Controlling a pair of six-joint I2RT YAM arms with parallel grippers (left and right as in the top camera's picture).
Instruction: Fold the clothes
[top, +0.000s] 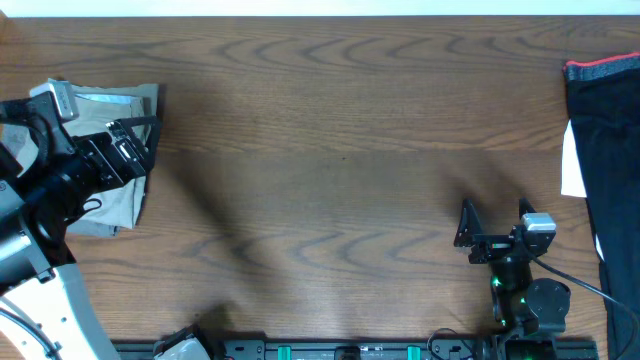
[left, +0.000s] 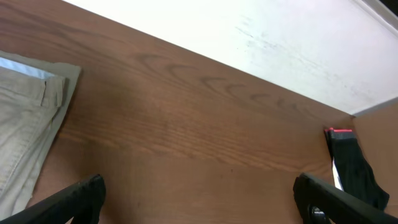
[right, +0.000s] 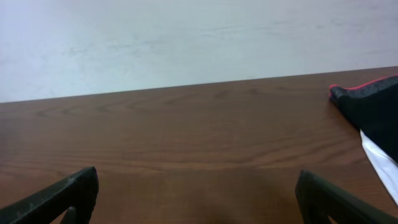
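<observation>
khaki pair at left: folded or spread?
Folded. The khaki pair lies as a compact rectangle, with stacked layer edges showing at its corner.

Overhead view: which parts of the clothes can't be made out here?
- Khaki pair: in overhead, the left arm covers its middle; in left wrist, it is cut off by the left edge.
- Dark garment: cut off by the right edge in overhead and right wrist; far and small in left wrist; its type is unclear.

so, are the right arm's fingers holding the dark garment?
No, the right fingers stand open over the table, apart from the dark garment.
</observation>
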